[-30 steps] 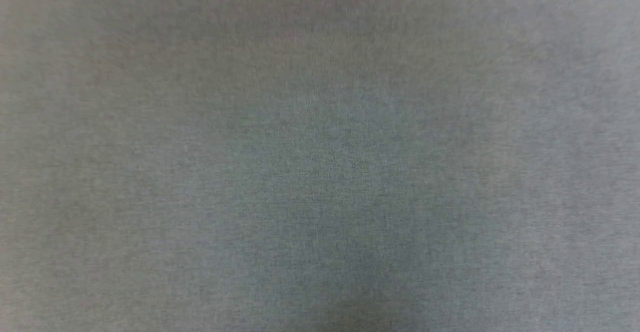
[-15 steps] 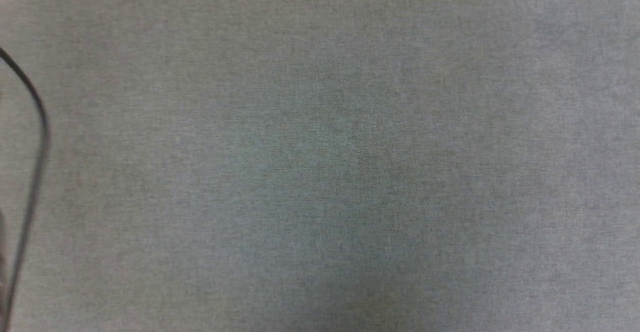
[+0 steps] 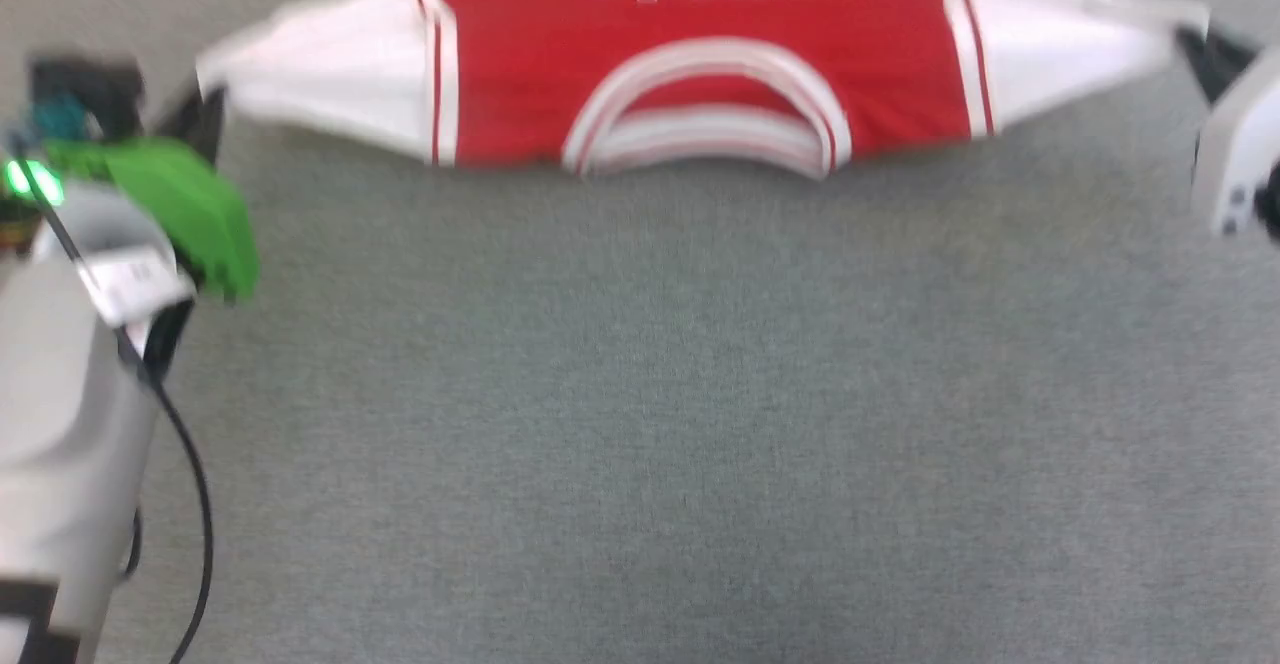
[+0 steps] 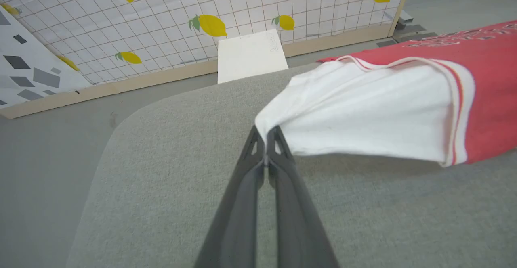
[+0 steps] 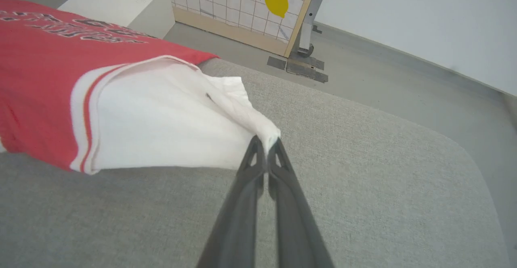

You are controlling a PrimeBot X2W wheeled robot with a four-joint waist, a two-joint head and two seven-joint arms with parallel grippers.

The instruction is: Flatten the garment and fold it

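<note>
The garment, a red T-shirt with white sleeves and striped trim, is stretched across the top of the head view, collar toward me. My left gripper is shut on the tip of its left white sleeve, the fingertips pinching the cuff well above the grey surface. At the far right my right gripper is shut on the other white sleeve, pulled to a point at the fingertips. Both sleeves hang lifted and taut.
A grey fabric-covered table with rounded corners lies under the garment. Beyond it stand a lemon-print tiled panel and a white box on the grey floor. My left forearm and its black cable are at the lower left.
The head view has shifted: earlier it held bare grey cloth, then a cable at the left edge; now the stretched garment and both arms are in it. The picture is motion-blurred.
</note>
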